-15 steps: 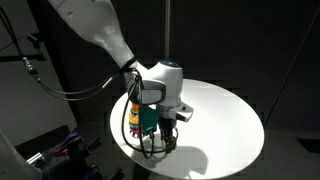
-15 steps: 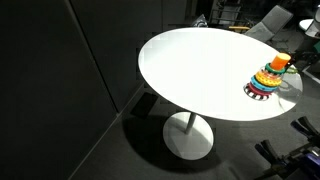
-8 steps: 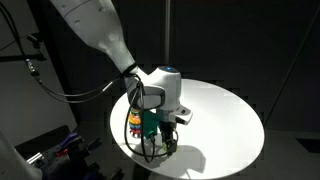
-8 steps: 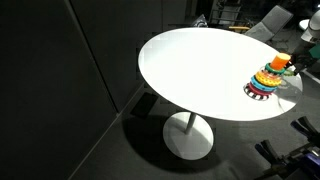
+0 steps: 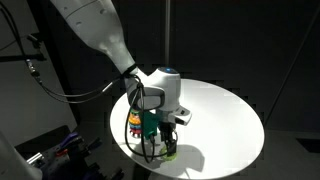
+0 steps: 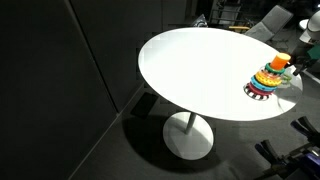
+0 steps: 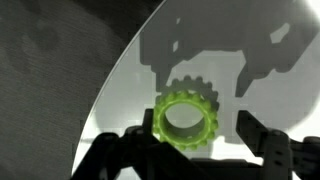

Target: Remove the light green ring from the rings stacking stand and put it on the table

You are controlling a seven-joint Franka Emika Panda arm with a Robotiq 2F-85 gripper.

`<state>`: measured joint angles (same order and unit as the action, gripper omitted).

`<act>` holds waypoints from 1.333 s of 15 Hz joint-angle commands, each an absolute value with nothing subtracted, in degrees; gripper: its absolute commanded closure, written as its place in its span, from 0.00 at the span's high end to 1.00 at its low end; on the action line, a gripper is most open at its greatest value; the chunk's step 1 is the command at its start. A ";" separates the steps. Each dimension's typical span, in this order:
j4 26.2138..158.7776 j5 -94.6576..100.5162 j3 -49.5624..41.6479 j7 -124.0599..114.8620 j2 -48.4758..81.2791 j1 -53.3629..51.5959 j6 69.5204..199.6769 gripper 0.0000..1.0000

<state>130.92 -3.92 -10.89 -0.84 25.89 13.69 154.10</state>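
The light green ring (image 7: 185,122) is a toothed yellow-green ring that sits low over the white table (image 7: 130,90), with its shadow close behind it. My gripper (image 7: 192,132) is open. Its dark fingers (image 7: 258,145) stand on either side of the ring, with a clear gap on the right side. In an exterior view the gripper (image 5: 165,143) points down near the table's front edge, with the ring (image 5: 169,153) just beneath it. The rings stacking stand (image 5: 133,118) stands to the left of the gripper. It also shows in an exterior view (image 6: 270,80), with its orange top.
The round white table (image 6: 200,70) stands on a single pedestal foot (image 6: 188,137) over a dark floor. The table edge curves close by on the left in the wrist view. Cables (image 5: 60,92) hang from the arm at the left. Dark curtains surround the scene.
The arm has barely moved. The pale green ring now shows on the table just under the fingertips in the exterior view, where it was hidden before.
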 commanded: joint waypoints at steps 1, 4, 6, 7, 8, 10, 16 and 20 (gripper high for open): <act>130.51 -4.79 -10.11 -0.08 25.47 14.36 153.76 1.00; 130.80 -4.99 -9.58 0.47 24.44 14.50 152.79 1.00; 131.19 -4.72 -9.41 0.71 23.27 14.30 152.11 1.00; 131.35 -4.62 -9.31 0.77 22.65 14.18 151.63 1.00; 131.47 -4.62 -9.09 1.03 21.93 14.15 150.81 1.00; 131.65 -4.68 -8.38 2.10 20.02 14.09 147.23 1.00; 131.41 -3.20 -8.39 3.97 13.78 12.32 135.09 1.00; 131.67 -0.90 -8.69 2.55 9.08 10.69 129.28 1.00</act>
<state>130.94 -2.51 -8.33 2.71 13.33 11.71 133.66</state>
